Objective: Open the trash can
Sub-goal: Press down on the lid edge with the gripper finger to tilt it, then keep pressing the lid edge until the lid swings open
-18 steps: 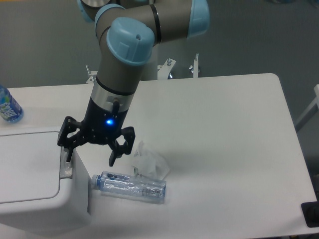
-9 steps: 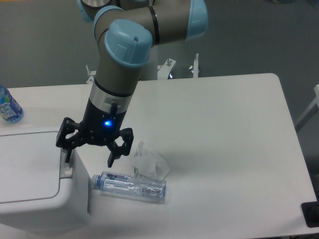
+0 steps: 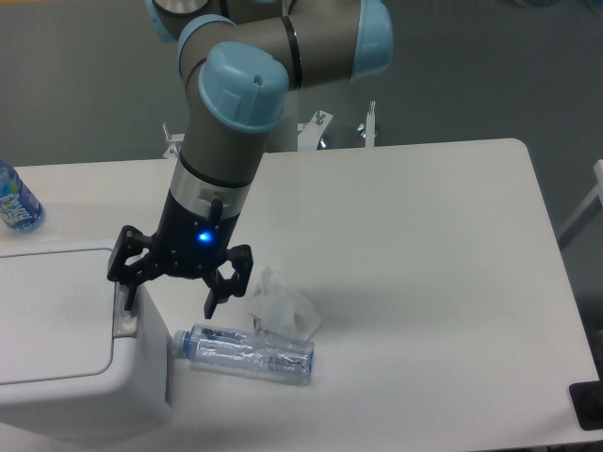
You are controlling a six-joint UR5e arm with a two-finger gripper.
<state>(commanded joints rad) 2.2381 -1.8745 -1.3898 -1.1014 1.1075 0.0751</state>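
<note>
While lid stays down, end effector (image 3: 172,287) spread wide over trash can (image 3: 80,334) button strip; no label legible.

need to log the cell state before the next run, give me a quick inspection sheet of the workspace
surface: white table, mostly bare on its right half
job's things: white trash can at the front left, lid flat and shut, grey push-button strip along its right edge
clutter: clear plastic bottle lying on its side beside the can; crumpled clear wrapper just behind it; blue-labelled bottle at the far left edge, partly cut off
grippers: gripper open, one finger over the button strip, the other finger over the table; contact cannot be told
cables: nothing seen
surroundings: grey floor; metal bracket behind the table; dark object at the lower right corner
</note>
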